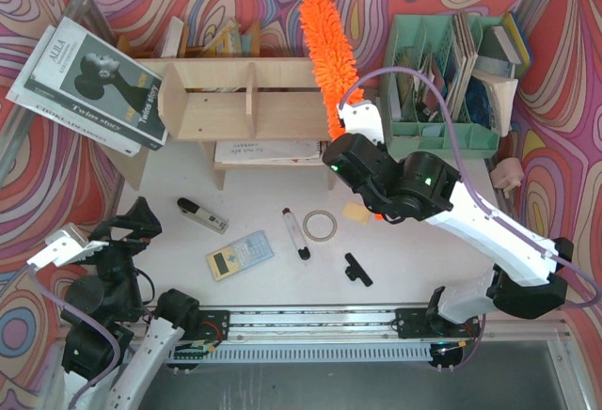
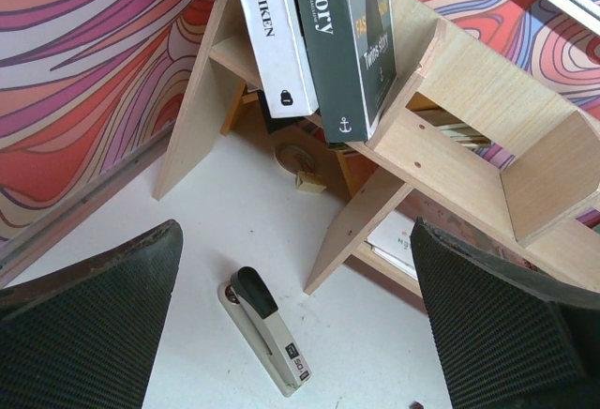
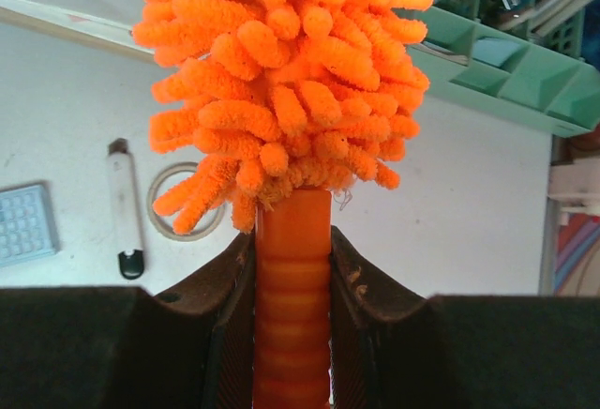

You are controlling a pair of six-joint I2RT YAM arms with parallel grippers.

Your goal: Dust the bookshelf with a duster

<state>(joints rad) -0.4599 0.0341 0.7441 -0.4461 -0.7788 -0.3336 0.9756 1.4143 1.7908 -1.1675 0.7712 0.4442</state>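
Observation:
The bookshelf (image 1: 245, 100) is a low plywood unit at the back of the table; its leg and compartments (image 2: 469, 81) fill the left wrist view. The orange duster's shaggy head (image 1: 326, 48) reaches across the shelf's right end towards the back wall. My right gripper (image 1: 337, 147) is shut on the duster's ribbed orange handle (image 3: 292, 268), just below the head (image 3: 281, 71). The jaws press both sides of the handle. My left gripper (image 1: 132, 225) hangs open at the near left, holding nothing, with its fingers (image 2: 94, 315) wide apart above the table.
Books (image 1: 89, 81) lean on the shelf's left end. A mint-green file organiser (image 1: 442, 81) stands at the back right. A stapler (image 1: 202, 214), calculator (image 1: 240, 255), marker pen (image 1: 296, 234), tape ring (image 1: 321, 226) and black clip (image 1: 357, 269) lie in front of the shelf.

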